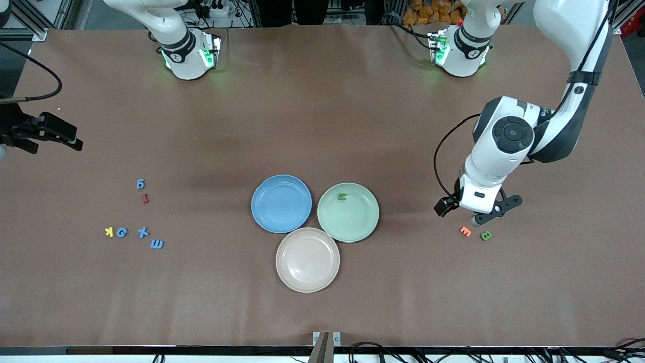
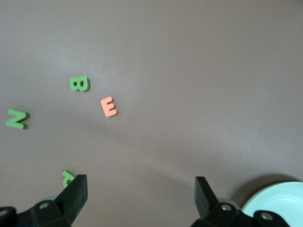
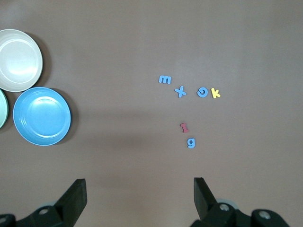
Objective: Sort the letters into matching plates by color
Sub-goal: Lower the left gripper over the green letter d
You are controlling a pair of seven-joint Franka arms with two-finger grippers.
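Nearest the front camera, toward the middle of the brown desk (image 1: 322, 101), sits the round pale pinkish-beige plate (image 1: 307, 259), bare. Touching it, a little farther from the camera, are the round blue plate (image 1: 281, 203), also bare, and the round pale green plate (image 1: 348, 212), which holds one small green letter (image 1: 341, 197) whose shape is too small to read.

Toward the right arm's end of the desk lie six flat letters: a blue "m" (image 1: 156, 244) nearest the camera, then a blue "x" (image 1: 143, 232), a blue "G" (image 1: 122, 232) and a yellow "k" (image 1: 109, 232) in a row, then a small red piece (image 1: 145, 198), perhaps a "1", and a blue "g" (image 1: 140, 184) farthest.

Toward the left arm's end lie an orange "E" (image 1: 465, 231) and a green "B" (image 1: 486, 235) just beside each other. The left wrist view also shows a green "N" (image 2: 17, 119) and another green letter (image 2: 67, 177) half hidden by a finger.

The left gripper (image 1: 476, 212) hangs well above the desk just by the "E" and "B", jaws spread wide and holding nothing. The right gripper (image 3: 139, 198), cut off at the front view's edge near the right arm's end of the desk, waits high with jaws wide apart, also holding nothing.
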